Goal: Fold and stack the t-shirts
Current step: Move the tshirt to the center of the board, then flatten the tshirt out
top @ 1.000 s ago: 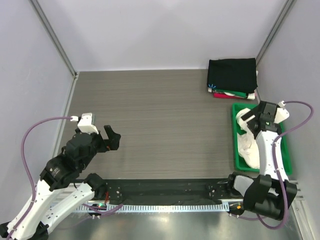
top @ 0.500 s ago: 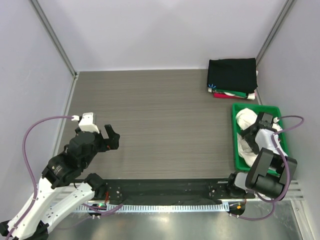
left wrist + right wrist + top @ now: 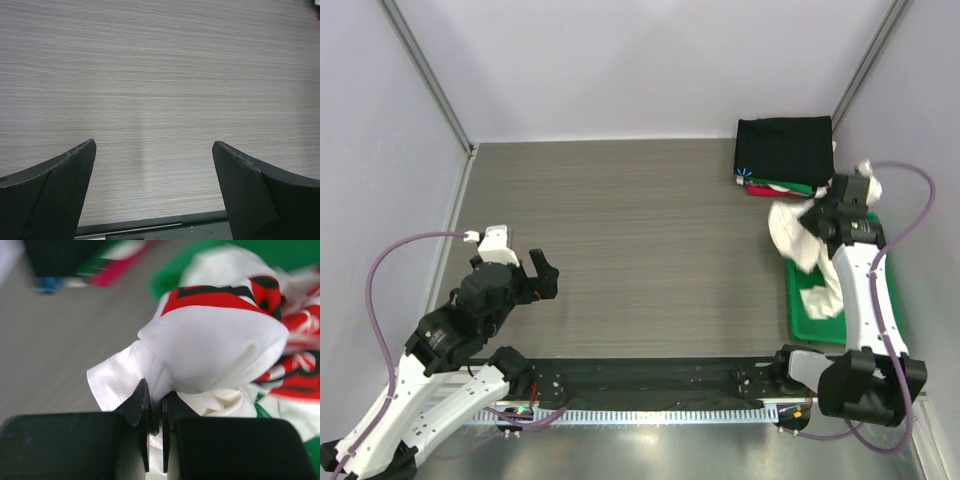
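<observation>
Soft cloth t-shirt [image 3: 215, 340] (matt wood-grain table [image 3: 160, 75])

We are reading no writing here.
We are finding no text, number or brand that is legible: the white t-shirt [image 3: 215, 340] is showing a crumpled red and black print [image 3: 210, 297], its letters lost in the folds, and a small blue mark [image 3: 744, 172] on the folded stack [image 3: 785, 150] is appearing too small to read.

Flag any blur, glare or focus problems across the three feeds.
Top external: sharp, evenly lit, no glare on the table. Left wrist: wood grain crisp, faint shadow stripe between the left claw fingers. Right wrist: right claw and pinched white t-shirt readable; folded stack and green tray behind are smeared.
</observation>
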`<action>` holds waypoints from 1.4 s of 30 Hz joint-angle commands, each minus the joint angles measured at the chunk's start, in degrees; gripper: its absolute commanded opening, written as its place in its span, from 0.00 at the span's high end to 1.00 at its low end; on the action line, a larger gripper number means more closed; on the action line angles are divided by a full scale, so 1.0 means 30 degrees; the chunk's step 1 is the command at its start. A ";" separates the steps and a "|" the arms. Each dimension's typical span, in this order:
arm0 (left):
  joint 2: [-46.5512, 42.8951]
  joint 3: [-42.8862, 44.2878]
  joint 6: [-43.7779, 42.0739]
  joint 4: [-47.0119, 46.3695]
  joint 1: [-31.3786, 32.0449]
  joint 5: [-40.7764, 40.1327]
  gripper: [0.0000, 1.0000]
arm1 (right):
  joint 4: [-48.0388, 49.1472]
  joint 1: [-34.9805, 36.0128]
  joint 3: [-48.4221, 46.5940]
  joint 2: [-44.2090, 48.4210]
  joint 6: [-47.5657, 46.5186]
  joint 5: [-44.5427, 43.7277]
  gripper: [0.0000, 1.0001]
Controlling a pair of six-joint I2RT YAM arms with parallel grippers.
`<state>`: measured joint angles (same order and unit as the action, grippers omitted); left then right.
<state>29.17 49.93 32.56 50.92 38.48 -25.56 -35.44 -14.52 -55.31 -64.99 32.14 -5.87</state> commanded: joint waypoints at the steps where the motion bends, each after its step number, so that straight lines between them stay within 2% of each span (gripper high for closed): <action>1: 0.0471 0.0172 0.0134 -0.0010 -0.0083 -0.0678 0.01 | 0.0155 0.3925 -0.5867 0.0837 -0.0051 0.2388 0.99; 2: 0.0531 0.0201 0.0192 0.0020 -0.0111 -0.0795 0.02 | 0.0038 0.4832 -0.7127 0.0573 0.0067 0.3121 0.99; 3: 0.0560 0.0231 0.0251 0.0078 -0.0112 -0.0825 0.02 | -0.0138 0.6726 -0.9489 0.0280 0.0271 0.4462 0.99; 5: 0.0648 0.0260 0.0281 0.0196 -0.0112 -0.1059 0.02 | 0.0122 0.8117 -1.1930 -0.0221 0.0768 0.5758 0.99; 6: 0.0648 0.0289 0.0339 0.0225 -0.0112 -0.1089 0.02 | 0.0617 0.8761 -1.2321 -0.0192 0.0974 0.6287 0.99; 10: 0.0473 0.0290 0.0486 0.0371 -0.0082 -0.1265 0.02 | 0.0769 0.8796 -1.1948 0.0248 0.1329 0.6524 0.99; 11: 0.0415 0.0319 0.0515 0.0372 -0.0111 -0.1439 0.02 | 0.0740 0.8767 -1.0842 0.0306 0.1240 0.6759 0.93; 12: 0.0385 0.0319 0.0544 0.0401 -0.0112 -0.1469 0.02 | 0.0478 0.8796 -1.0164 0.0306 0.1037 0.7109 0.50; 13: 0.0327 0.0377 0.0632 0.0488 -0.0083 -0.1586 0.02 | 0.0389 0.8796 -0.9345 0.0451 0.1006 0.7460 0.37; 17: 0.0151 0.0348 0.0720 0.0577 -0.0083 -0.1821 0.02 | 0.0768 0.8767 -0.3611 0.3372 0.1443 0.6090 0.04; 20: 0.0179 0.0319 0.0721 0.0519 -0.0112 -0.1793 0.02 | 0.1441 0.8796 -0.1407 0.4405 0.1708 0.6521 0.02; 24: 0.1027 0.0319 0.0779 0.0285 -0.0111 -0.1181 0.02 | 0.1619 0.8796 -0.0228 0.4643 0.1591 0.6762 0.02; 29: 0.4013 0.0320 0.1420 -0.0008 -0.0111 -0.0328 0.05 | 0.2115 0.9175 0.1119 0.3621 0.1650 0.6878 0.06; 32: 0.5563 -0.0119 0.2066 -0.1176 -0.0112 -0.0036 0.06 | 0.2087 1.1075 0.1152 0.2103 0.1388 0.5358 0.08; 38: 0.8933 -0.0561 0.2478 -0.5833 -0.0695 0.1747 0.07 | 0.2467 1.5180 0.0449 -0.1239 0.1327 0.2105 0.15; 41: 1.1599 -0.0035 0.2623 -0.7740 -0.2391 0.3300 0.07 | 0.2994 1.5855 0.0186 -0.2326 0.1153 0.1319 0.17; 42: 1.2940 0.0141 0.2741 -0.8526 -0.3528 0.4263 0.09 | 0.3285 1.5915 0.0097 -0.2823 0.1065 0.1370 0.16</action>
<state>61.98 48.40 39.09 35.94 33.26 -19.49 -29.67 32.47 -52.27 -71.92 36.32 3.33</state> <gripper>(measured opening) 0.924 0.837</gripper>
